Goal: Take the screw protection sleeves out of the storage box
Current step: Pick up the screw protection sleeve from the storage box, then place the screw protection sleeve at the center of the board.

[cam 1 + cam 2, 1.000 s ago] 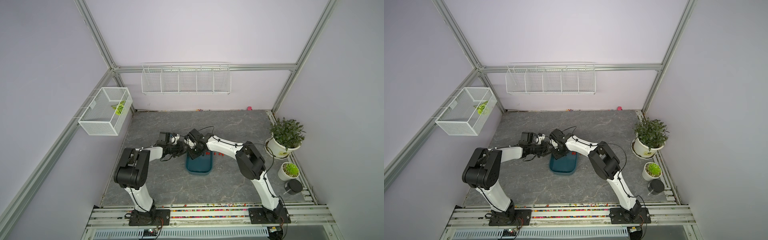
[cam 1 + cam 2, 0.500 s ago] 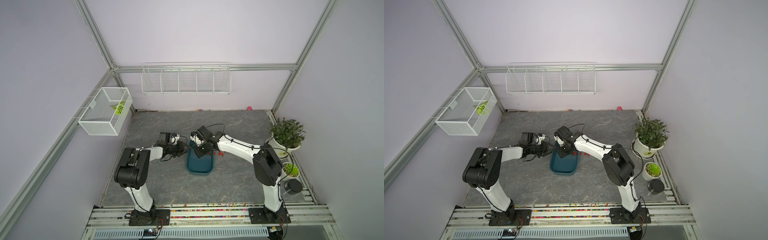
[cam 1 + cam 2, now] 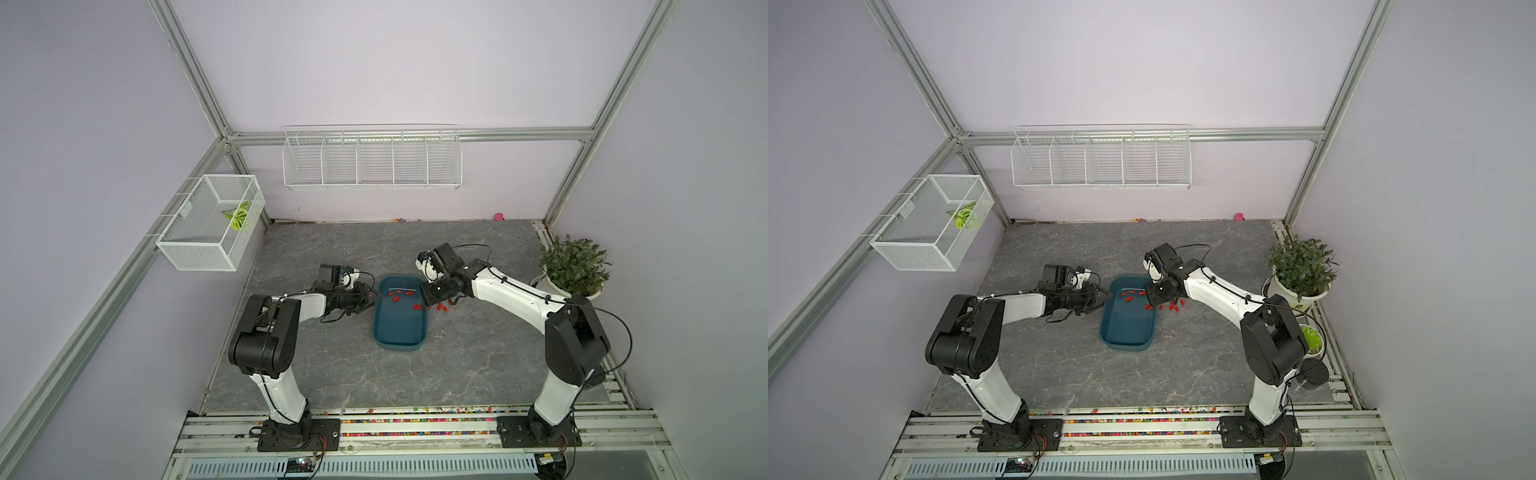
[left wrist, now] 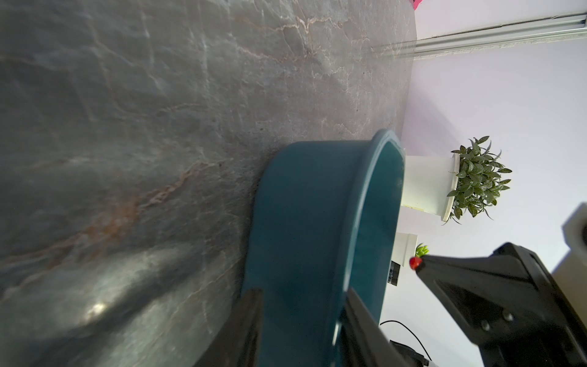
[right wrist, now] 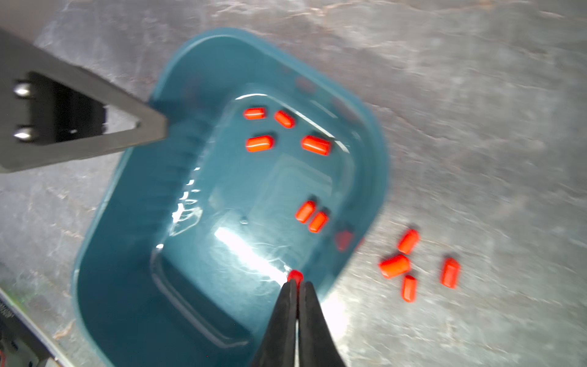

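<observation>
Four screw protection sleeves (image 5: 394, 265) lie out on the table (image 3: 457, 365), bunched just beside the long wall of the storage box (image 3: 399, 332) that faces the table's right edge. A fifth, a red sleeve (image 5: 295, 276), is pinched end-on at the very tips of the right gripper (image 5: 295, 286). Its jaws are closed almost flat on the sleeve, which hangs above the box near that same wall and is not yet over bare table.

Six more sleeves lie on the box floor. Four sit in a loose group near the far end wall, and two lie side by side close to the right-hand long wall. A further red smear at that wall is too blurred to place inside or outside.

The box stands around the middle of the table. The left gripper (image 4: 301, 289) is closed on the box's left long wall near the far corner, one finger outside and one inside, which I judge to be a bracing hold.

By my count, somewhat under half the visible sleeves are out. What is left is to carry the pinched sleeve past the rim and set it with the four, then fetch the six inside one at a time. The group at the far end is nearest the left gripper's fingers, so those look the tightest to reach.
</observation>
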`<act>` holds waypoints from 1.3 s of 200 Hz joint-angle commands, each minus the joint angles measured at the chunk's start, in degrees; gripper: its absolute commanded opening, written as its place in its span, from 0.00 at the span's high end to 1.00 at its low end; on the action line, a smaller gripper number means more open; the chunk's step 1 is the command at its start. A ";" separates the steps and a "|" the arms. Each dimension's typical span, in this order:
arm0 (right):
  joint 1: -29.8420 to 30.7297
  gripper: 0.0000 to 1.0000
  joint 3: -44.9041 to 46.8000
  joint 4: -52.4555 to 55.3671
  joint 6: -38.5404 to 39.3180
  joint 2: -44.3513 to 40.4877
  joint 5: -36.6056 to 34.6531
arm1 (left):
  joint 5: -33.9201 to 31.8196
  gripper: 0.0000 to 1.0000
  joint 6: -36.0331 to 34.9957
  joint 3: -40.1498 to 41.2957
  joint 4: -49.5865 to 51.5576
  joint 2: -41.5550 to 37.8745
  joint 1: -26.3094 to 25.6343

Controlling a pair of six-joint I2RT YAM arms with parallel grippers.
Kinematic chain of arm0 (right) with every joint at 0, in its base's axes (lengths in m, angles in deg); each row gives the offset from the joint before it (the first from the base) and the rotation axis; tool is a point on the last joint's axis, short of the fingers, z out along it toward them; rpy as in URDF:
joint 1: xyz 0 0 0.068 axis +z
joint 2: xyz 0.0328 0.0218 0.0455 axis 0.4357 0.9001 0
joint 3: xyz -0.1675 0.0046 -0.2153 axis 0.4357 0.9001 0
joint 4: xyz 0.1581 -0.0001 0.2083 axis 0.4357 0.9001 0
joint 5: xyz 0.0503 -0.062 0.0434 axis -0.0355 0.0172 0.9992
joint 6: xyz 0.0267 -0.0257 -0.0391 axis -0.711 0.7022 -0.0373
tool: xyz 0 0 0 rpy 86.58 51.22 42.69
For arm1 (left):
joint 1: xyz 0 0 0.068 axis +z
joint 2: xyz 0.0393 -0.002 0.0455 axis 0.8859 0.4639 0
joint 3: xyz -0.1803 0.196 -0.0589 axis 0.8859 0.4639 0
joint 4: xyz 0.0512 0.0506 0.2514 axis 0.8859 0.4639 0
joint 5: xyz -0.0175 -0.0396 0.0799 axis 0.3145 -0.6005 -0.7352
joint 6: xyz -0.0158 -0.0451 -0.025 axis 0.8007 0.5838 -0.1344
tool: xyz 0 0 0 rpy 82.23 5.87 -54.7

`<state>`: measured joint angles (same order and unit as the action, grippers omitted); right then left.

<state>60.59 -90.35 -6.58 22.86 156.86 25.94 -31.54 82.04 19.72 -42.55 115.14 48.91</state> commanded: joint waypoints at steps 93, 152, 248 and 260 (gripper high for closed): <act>-6.59 0.91 2.37 -1.06 2.57 2.75 3.44 | -0.13 0.56 0.44 -1.81 0.20 1.96 -0.22; -6.72 0.90 -4.26 4.17 2.92 10.83 4.69 | -0.09 0.56 0.44 -1.70 0.05 1.97 -0.21; -7.10 0.86 -6.58 6.38 2.57 13.88 4.92 | 0.10 0.56 0.37 -1.76 0.05 1.92 -0.24; -7.17 0.86 -6.98 6.88 2.57 14.28 4.99 | 0.08 0.56 0.31 -1.79 0.10 1.94 -0.24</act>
<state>53.86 -95.90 -1.88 25.05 169.25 30.48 -31.28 82.43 19.10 -42.83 115.99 48.84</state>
